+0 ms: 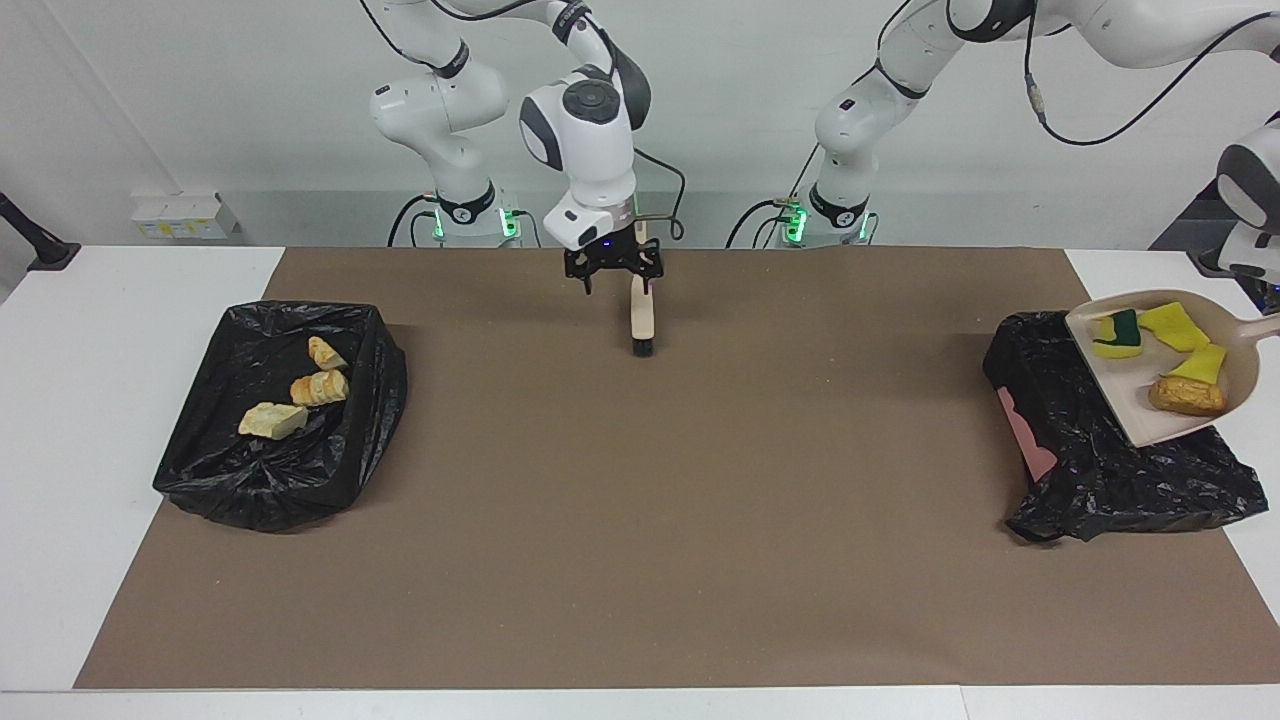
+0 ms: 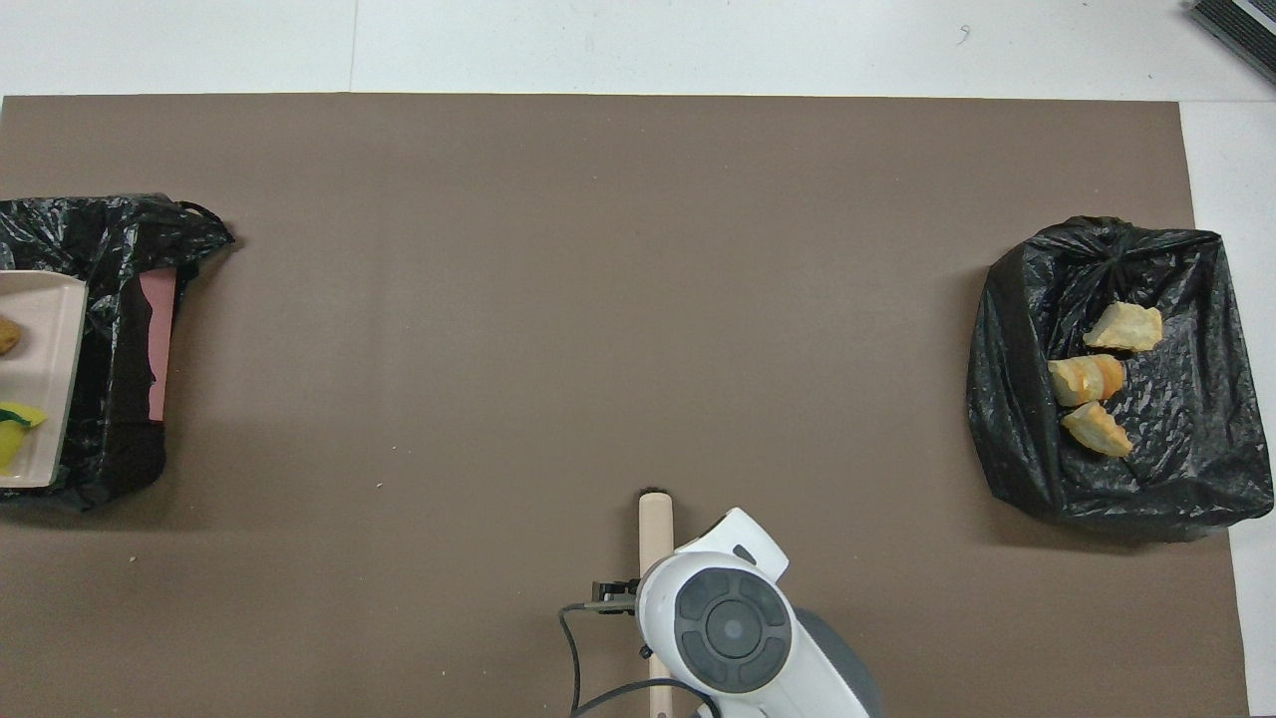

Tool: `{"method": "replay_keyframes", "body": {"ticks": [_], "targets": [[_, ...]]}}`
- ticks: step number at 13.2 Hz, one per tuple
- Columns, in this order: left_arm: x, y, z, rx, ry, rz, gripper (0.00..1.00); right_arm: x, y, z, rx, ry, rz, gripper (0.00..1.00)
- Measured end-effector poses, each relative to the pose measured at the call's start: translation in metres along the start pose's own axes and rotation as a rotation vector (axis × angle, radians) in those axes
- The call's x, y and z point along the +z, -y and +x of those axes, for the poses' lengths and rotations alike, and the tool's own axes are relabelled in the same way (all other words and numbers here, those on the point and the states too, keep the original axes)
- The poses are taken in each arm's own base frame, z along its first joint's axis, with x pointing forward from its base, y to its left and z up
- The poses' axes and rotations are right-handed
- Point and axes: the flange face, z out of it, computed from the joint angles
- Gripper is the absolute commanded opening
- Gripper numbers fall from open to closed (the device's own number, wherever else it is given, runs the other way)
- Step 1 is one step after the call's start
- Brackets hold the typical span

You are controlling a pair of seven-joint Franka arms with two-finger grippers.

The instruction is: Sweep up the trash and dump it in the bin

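Observation:
The beige brush (image 1: 641, 315) lies flat on the brown mat (image 1: 640, 500) close to the robots, bristles pointing away from them. My right gripper (image 1: 612, 270) hangs open just above its handle end and holds nothing. The beige dustpan (image 1: 1130, 400) is raised and tilted over the black-lined bin (image 1: 1100, 480) at the left arm's end. Its handle runs out of view toward my left hand (image 1: 1250, 200). In the pan lies trash: a green-faced sponge (image 1: 1118, 335), two yellow sponge chunks (image 1: 1175, 325) and a brown lump (image 1: 1187, 396).
A second black-lined bin (image 1: 280, 470) at the right arm's end holds three bread pieces (image 1: 320, 388). The overhead view shows the brush (image 2: 655, 529), the dustpan (image 2: 45, 329) and both bins (image 2: 120, 329) (image 2: 1176, 479).

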Motion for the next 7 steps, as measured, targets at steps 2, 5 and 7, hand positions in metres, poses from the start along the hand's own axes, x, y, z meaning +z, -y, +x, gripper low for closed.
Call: {"method": "replay_keyframes", "body": {"ticks": [2, 5, 7], "targets": [[-0.021, 0.0, 0.027, -0.022, 0.132, 0.023, 0.0, -0.025, -0.02, 0.028, 0.016, -0.048, -0.014, 1.0], [-0.04, -0.005, 0.033, -0.037, 0.269, 0.055, 0.0, -0.069, -0.06, 0.069, 0.011, -0.085, -0.013, 1.0], [-0.043, -0.008, 0.022, -0.046, 0.31, 0.066, 0.0, -0.088, -0.089, 0.088, -0.001, -0.088, -0.02, 1.0]]}}
